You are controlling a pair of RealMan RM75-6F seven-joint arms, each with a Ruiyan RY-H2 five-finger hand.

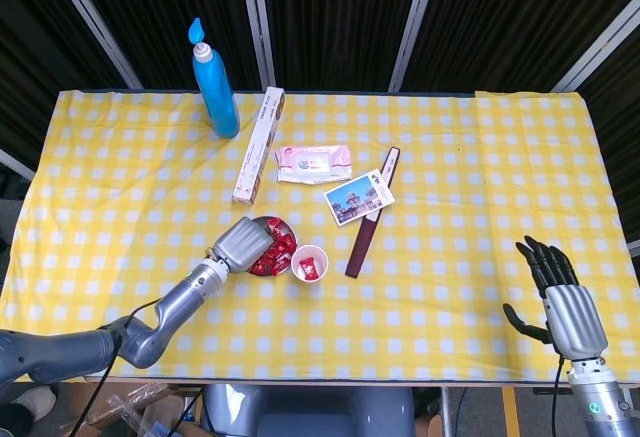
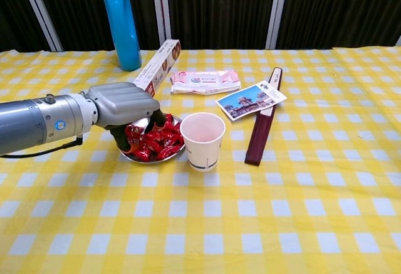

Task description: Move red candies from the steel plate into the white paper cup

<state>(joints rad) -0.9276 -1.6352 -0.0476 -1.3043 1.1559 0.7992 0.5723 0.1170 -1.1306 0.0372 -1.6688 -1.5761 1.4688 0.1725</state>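
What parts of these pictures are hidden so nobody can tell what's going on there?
- Left hand: its fingertips are down among the red candies, so whether its fingers hold one cannot be told.
- Steel plate: its left side is covered by that hand.
- White paper cup: chest view doesn't see its inside bottom.
- Blue bottle: top cut off by the chest view's edge.
- Postcard: print too small.

Robot lab or data-collection booth, not a home. Table covered with yellow-white checked cloth, backed by black curtains hung between angled metal frame bars. Bare floor and cable visible under table's front edge. Mixed household props laid out as test items: blue detergent bottle, wet wipes pack, postcard, long narrow carton.
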